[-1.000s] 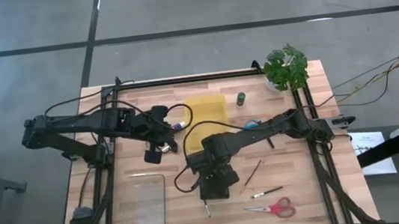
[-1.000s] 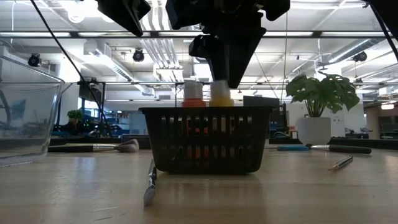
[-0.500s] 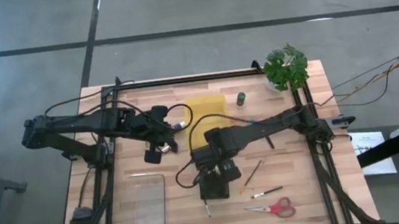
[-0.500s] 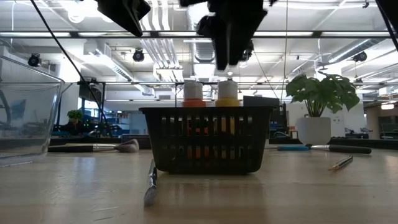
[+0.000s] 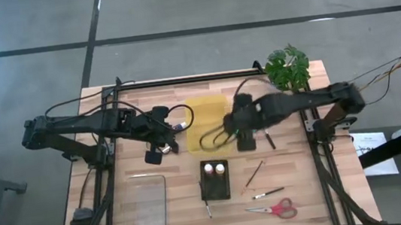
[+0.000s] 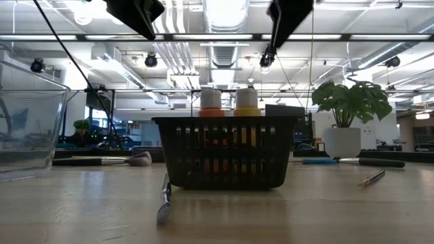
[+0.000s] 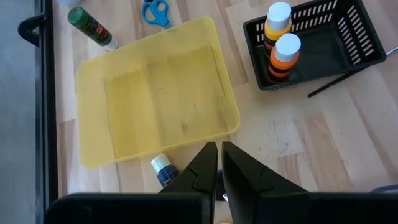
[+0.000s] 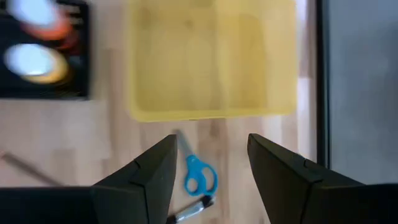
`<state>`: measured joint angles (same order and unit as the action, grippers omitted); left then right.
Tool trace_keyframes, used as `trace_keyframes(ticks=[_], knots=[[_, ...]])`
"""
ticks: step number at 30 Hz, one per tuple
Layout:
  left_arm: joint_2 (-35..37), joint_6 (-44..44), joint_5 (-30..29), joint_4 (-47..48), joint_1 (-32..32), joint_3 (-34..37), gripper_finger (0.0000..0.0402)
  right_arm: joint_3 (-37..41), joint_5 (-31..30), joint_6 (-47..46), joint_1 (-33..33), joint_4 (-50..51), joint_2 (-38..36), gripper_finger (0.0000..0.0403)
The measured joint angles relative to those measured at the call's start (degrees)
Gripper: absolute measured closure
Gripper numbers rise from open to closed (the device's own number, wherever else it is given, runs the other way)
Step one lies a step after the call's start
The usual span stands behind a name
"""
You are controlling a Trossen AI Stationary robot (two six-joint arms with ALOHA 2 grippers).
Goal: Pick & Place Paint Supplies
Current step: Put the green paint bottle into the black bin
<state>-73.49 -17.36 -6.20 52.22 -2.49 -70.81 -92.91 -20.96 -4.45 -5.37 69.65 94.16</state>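
My right gripper point(image 8: 208, 165) hangs open and empty (jaws apart) beside the yellow tray point(image 5: 207, 121), well apart from the two paint bottles point(image 5: 214, 169) standing in the black basket point(image 5: 216, 189).

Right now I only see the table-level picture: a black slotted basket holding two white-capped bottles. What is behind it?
Observer: Behind the black slotted basket lies an empty yellow plastic tray, which the basket hides from you.
Visitor: And the dark shape overhead, towards the right?
Observer: That belongs to the right gripper. Its fingers are open, above blue-handled scissors next to the tray.
Visitor: The other arm?
Observer: The left gripper is shut on nothing, over a small white-capped blue bottle lying beside the tray.
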Motion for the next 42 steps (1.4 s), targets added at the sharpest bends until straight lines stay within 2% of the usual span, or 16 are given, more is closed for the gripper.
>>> trace_keyframes(ticks=[6, 11, 17, 26, 31, 42], knots=[[0.0, -0.8, 0.0, 0.2, 0.0, 0.0, 0.0369, 15.0, 6.5, 4.2, 12.1, -11.8, -6.8, 0.0207], [0.0, -1.1, -0.1, 0.4, 0.0, 0.0, 0.0369, 19.8, 9.3, 7.5, 20.8, -16.1, -7.4, 0.0207], [0.0, -1.8, -0.3, 0.4, 0.0, 0.0, 0.0369, 18.4, 11.8, 7.3, 27.7, -18.5, -4.8, 0.0207], [0.0, -1.8, -0.3, -0.2, 0.0, 0.0, 0.0369, 12.3, 18.0, -2.2, 35.7, -15.5, 0.9, 0.0207], [0.0, -1.7, -0.3, -0.2, 0.0, 0.0, 0.0368, 11.1, 18.2, -5.8, 37.7, -12.5, 3.3, 0.0207], [0.0, -1.0, -0.3, -0.2, 0.0, 0.0, 0.0368, 12.1, 18.5, -7.2, 37.8, -11.6, 6.1, 0.0207]])
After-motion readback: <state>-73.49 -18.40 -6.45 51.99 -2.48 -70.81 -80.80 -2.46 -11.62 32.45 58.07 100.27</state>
